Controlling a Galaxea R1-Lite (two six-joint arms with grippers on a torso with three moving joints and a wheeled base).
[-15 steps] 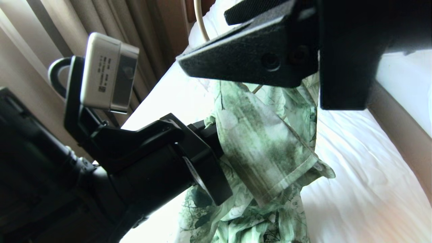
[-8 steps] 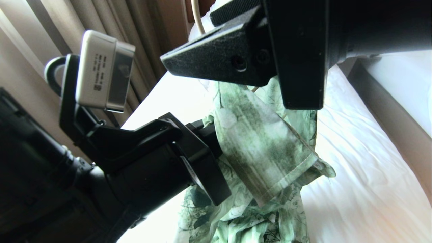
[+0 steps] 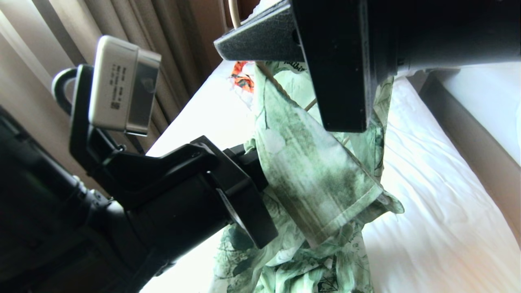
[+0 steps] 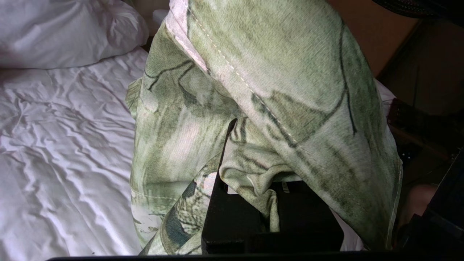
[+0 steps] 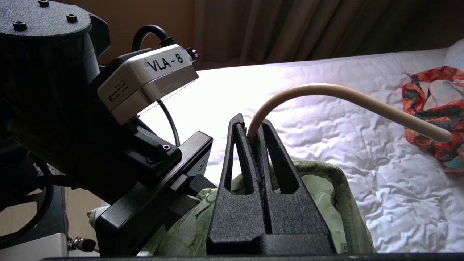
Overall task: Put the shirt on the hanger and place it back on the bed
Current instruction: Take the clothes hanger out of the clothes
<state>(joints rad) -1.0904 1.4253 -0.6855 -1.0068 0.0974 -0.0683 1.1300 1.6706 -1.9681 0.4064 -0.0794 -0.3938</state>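
Beige curtains hang just beyond the far long edge of the bed, whose wrinkled white sheet runs bare and open toward the pillow. You have both arms crowded close above the middle of that bed. Your right pincer is pinched tight on the neck of the hanger, the cream wire rising out between the fingertips and curving away over the sheet with its tip free in the air. Below it the shirt hangs in loose folds, a hemmed edge falling diagonally and the lower cloth bunched down toward the mattress. Your left pincer is closed on a gathered fold of that shirt, with fabric draped over and around its fingers, and its wrist camera sits just beside the right pincer. An orange-and-teal floral garment lies flat on the sheet near the hook's tip but apart from it. On your right, a wooden rail borders the bed, with a second white bed beyond.
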